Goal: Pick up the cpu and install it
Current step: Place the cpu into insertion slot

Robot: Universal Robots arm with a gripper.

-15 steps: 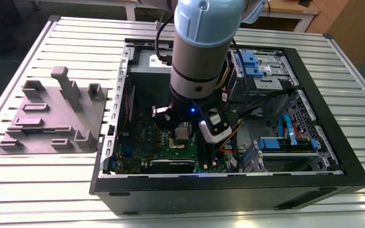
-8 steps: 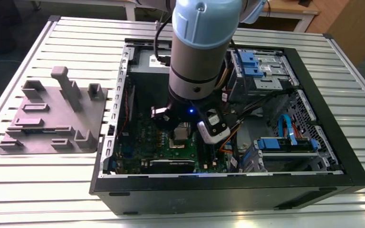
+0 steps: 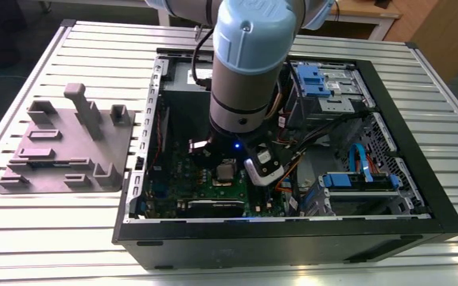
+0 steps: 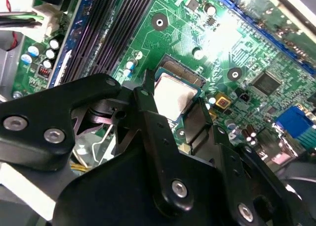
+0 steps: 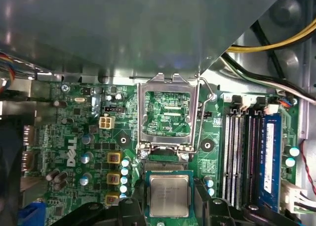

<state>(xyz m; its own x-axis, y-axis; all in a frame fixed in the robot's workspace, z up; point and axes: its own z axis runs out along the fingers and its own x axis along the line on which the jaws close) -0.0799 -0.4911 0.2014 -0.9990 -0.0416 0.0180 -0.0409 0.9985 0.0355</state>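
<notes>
My gripper [image 4: 174,107] is drawn in to just the width of the cpu [image 5: 169,195]. One black finger [image 4: 148,119] presses each of two opposite edges, so I pinch the chip flat with its metal top up. It hangs over the socket on the green motherboard [image 5: 94,137], and a strip of socket contacts [image 5: 165,158] shows past one edge. I cannot tell whether it is seated. The metal socket frame [image 5: 169,112] stands hinged open just beyond it. A row of small capacitors [image 5: 124,174] crowds one finger, and the memory slots [image 5: 242,152] lie near the other. In the exterior view I reach down inside the open computer case [image 3: 293,232], its walls close around. The grey holder tray [image 3: 62,149] sits well apart at that view's left.
</notes>
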